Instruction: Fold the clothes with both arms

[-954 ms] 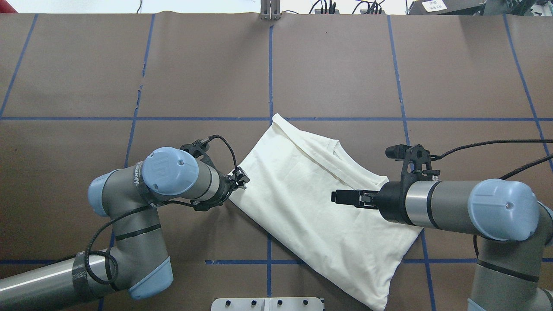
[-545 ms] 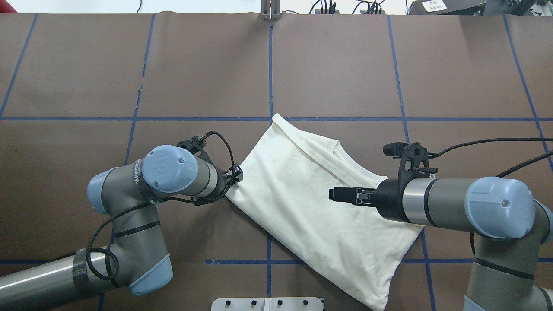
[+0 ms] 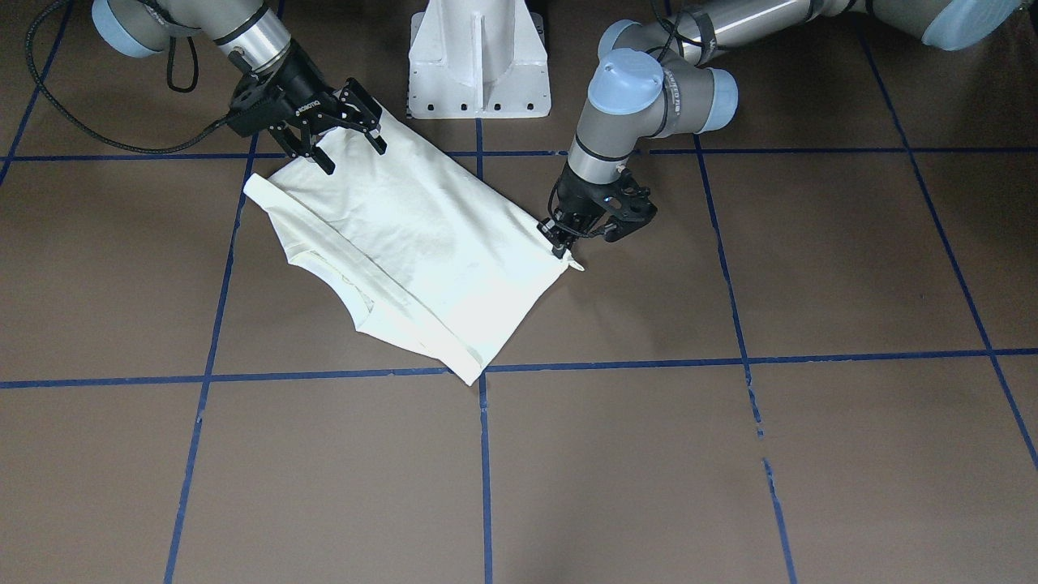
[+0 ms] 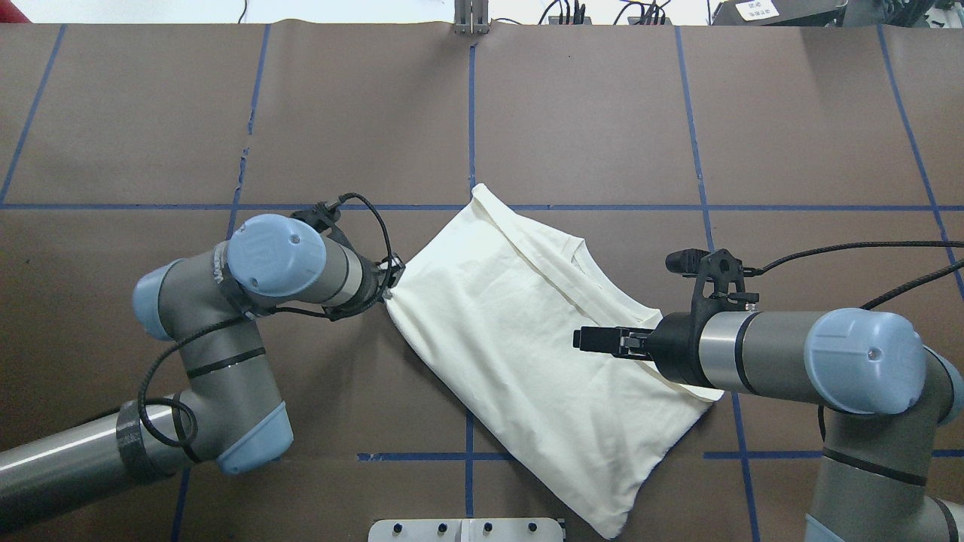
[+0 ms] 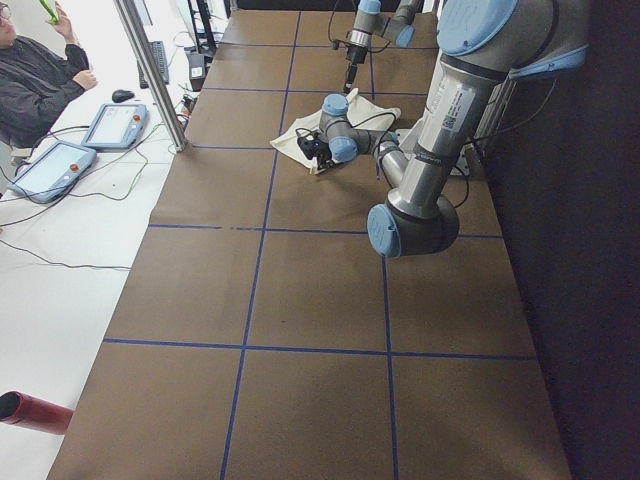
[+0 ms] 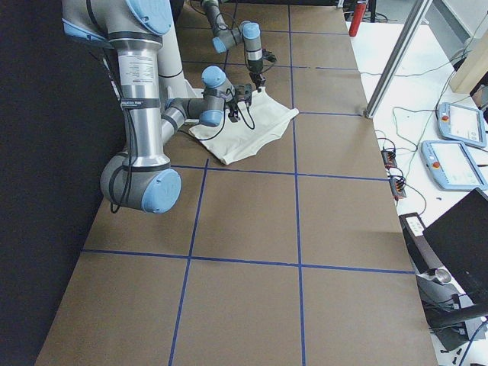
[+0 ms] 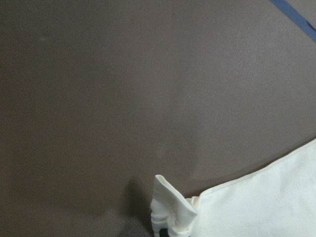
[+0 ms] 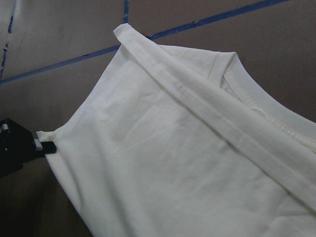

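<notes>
Shirt [image 4: 512, 346] being dragged by one corner, seen from my remote station. The cream garment lies plain side up as a long slanted panel about midway between the left and right edges of the bench [image 4: 602, 113]. One end is close to the robot-side edge and the other reaches toward the bench centre. The left pincer [image 3: 559, 247] is clamped on a small bunched corner on the side of the shirt facing the bench's left edge, and the left wrist view shows that corner puckered between its tips. Over the last second the left arm has drawn back toward the left edge and slightly toward the far edge, taking the corner with it. The whole garment has slid along: its tip by the robot-side edge has shifted toward the left edge, and the corner beneath the right arm has moved the same way. The right pincer [image 3: 353, 156] has its fingers spread wide and grips nothing. It hangs over the part of the shirt nearer the right edge and has scarcely moved. I judge this to be a repositioning or smoothing pull and not yet a fold, since the cloth travels as one piece with nothing anchoring its other side. My reading is that the right pincer must take an opposite corner before a two-armed fold can begin. The left hold is on very little fabric, so it may slip.
</notes>
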Available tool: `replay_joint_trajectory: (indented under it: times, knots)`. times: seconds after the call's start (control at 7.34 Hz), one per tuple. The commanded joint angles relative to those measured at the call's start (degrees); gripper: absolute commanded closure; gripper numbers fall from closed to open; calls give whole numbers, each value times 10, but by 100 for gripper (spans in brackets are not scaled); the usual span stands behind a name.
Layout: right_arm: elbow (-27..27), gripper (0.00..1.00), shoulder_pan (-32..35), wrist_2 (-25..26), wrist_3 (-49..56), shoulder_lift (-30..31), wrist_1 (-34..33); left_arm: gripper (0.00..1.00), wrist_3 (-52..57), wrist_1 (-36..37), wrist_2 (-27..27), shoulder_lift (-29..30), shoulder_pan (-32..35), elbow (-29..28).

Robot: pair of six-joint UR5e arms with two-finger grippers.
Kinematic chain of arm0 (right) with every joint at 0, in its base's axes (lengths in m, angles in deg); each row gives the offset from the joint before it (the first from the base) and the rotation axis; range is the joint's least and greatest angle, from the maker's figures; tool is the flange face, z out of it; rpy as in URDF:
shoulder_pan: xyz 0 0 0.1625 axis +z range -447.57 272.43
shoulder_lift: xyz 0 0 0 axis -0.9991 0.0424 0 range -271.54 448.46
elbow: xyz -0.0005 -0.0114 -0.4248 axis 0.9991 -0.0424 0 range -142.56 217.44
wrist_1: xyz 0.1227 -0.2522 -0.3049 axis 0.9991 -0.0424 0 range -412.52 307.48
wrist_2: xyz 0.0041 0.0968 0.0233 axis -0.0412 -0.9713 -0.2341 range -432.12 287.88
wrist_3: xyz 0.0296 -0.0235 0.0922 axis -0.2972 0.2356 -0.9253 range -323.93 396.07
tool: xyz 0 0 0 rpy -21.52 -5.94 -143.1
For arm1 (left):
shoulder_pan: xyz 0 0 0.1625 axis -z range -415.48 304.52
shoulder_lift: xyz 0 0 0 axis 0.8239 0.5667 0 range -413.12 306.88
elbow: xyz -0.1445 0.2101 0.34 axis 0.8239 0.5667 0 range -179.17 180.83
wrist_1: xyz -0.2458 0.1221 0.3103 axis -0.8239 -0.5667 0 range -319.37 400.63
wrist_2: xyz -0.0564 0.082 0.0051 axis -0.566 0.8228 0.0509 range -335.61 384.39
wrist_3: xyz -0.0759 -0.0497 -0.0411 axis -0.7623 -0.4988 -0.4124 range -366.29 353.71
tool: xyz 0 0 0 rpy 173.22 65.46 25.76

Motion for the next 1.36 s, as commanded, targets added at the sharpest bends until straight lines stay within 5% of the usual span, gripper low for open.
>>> replay_joint_trajectory:
  times: [0.0, 0.14, 0.41, 0.82, 0.95, 1.23]
  knots:
    - [-4, 0, 0, 0, 0, 0, 0, 100, 76, 7, -2, 34, 90, -59]
    - [-5, 0, 1, 0, 0, 0, 0, 100, 98, -8, 0, 91, 112, -146]
    - [-18, 0, 0, 2, 0, 0, 0, 100, 118, -152, 3, 177, 125, -326]
    - [-23, 0, 3, 3, 0, -4, 0, 97, 155, -235, 27, 200, 125, -384]
    - [-28, 0, 3, 6, 0, -6, 0, 1, 212, -235, 29, 198, 125, -389]
    - [-51, 0, 8, 7, 1, -30, -10, 0, 242, -228, 20, 196, 154, -383]
